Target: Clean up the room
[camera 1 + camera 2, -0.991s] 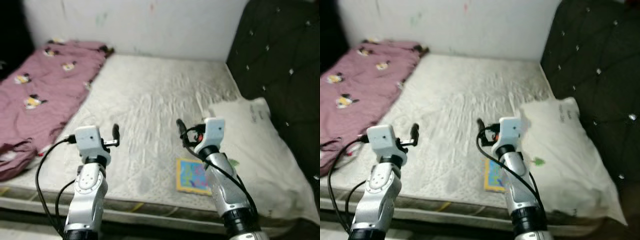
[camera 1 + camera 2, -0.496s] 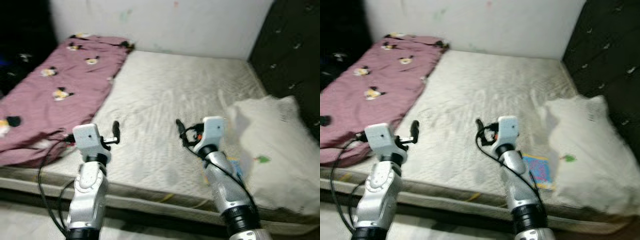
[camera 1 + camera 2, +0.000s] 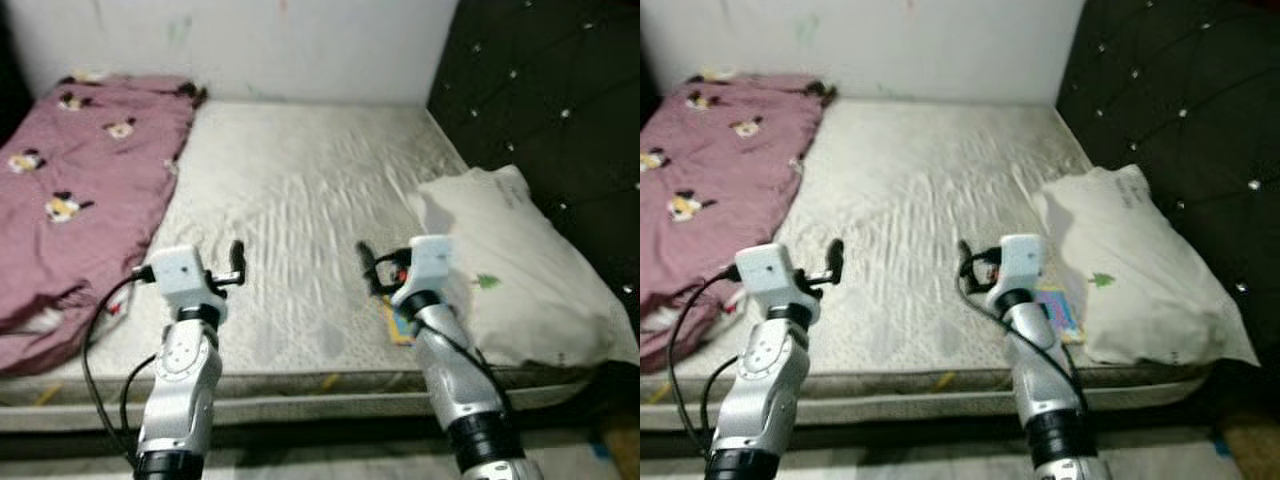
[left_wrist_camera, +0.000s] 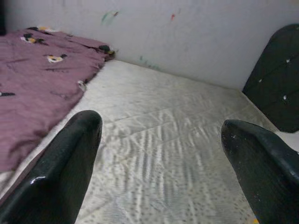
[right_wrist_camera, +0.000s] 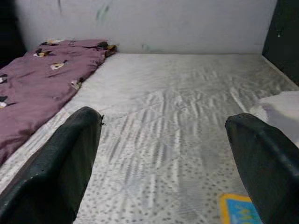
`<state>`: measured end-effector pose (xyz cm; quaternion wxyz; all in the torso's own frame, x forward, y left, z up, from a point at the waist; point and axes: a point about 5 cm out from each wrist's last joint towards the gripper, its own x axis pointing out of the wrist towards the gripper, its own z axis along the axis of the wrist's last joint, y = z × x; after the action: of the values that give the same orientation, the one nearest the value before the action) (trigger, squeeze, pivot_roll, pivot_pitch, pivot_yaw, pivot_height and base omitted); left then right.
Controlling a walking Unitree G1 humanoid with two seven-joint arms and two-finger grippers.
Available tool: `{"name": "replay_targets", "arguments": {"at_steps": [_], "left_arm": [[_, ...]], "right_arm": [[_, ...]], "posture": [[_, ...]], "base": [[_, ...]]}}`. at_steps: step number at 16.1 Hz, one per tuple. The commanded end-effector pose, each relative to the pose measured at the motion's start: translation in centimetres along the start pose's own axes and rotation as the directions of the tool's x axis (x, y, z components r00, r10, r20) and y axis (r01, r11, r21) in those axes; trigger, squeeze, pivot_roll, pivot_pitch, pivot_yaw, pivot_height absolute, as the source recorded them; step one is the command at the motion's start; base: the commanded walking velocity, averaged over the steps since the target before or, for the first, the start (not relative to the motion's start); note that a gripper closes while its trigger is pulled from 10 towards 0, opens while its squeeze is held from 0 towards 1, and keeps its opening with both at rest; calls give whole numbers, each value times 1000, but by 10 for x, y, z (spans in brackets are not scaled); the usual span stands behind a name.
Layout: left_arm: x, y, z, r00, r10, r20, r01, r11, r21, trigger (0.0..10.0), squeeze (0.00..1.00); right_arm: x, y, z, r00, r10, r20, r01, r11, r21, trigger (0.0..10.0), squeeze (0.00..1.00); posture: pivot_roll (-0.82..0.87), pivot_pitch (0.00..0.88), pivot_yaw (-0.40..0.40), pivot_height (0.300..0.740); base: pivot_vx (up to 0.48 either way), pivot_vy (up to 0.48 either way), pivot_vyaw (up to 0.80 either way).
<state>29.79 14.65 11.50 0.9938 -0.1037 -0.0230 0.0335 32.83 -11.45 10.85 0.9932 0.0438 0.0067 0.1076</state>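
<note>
A bare grey-white mattress (image 3: 300,190) lies before me. A crumpled maroon blanket (image 3: 70,190) with cartoon prints covers its left side. On the right rests a white pillow (image 3: 510,270). A small colourful book (image 3: 1058,308) lies near the mattress's front edge beside the pillow, partly hidden behind my right arm. My left gripper (image 4: 159,163) is held open above the front of the mattress, holding nothing. My right gripper (image 5: 163,163) is open too, just left of the book (image 5: 238,212), and it is not touching the book.
A black tufted headboard (image 3: 540,90) stands along the right side. A pale wall (image 3: 250,40) closes the far end. The mattress's front edge (image 3: 300,385) runs just below my arms, and a cable (image 3: 95,340) hangs from my left arm.
The whole picture swung right and then back left, so the camera moved. Both arms keep the same raised pose with open fingers. Nothing on the bed has visibly moved.
</note>
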Motion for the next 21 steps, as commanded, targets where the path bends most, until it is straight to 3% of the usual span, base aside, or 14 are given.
{"name": "replay_targets", "arguments": {"at_steps": [1,5,6,7,8,9,21], "left_arm": [[0,-4,-4,1000,-9,-19,9,1000,-6,10000,0],[-1,-4,-4,1000,-5,-12,5,1000,-12,10000,0],[-2,-4,-1,1000,-25,15,25,1000,5,10000,0],[-3,-6,-1,999,-49,15,49,999,-20,10000,0],[-5,-14,4,990,-134,35,137,988,-78,10000,0],[-5,-16,5,988,-152,37,155,985,-78,10000,0],[-8,-20,4,980,-195,36,197,977,-87,10000,0]], "right_arm": [[-1,-7,-1,1000,-21,-12,20,1000,-14,10000,0],[-1,-7,-3,1000,-20,-19,20,1000,-17,10000,0],[-1,-6,-4,1000,-17,-23,17,1000,-20,10000,0],[-1,-6,-4,1000,-16,-24,16,1000,-20,10000,0],[1,-4,-1,1000,-6,-20,6,1000,-17,10000,0],[1,-3,0,1000,0,-14,-1,1000,-17,10000,0],[0,-4,-4,999,-15,-28,14,999,-30,10000,0]], "posture": [[16,6,-2,740],[15,8,-2,740],[15,8,-2,740],[18,6,-4,740],[18,6,-4,740],[19,2,-4,740],[20,13,-1,740]], "base": [[0,480,0],[0,480,0],[0,0,0],[0,0,0],[0,0,0],[0,0,0],[408,0,0]]}}
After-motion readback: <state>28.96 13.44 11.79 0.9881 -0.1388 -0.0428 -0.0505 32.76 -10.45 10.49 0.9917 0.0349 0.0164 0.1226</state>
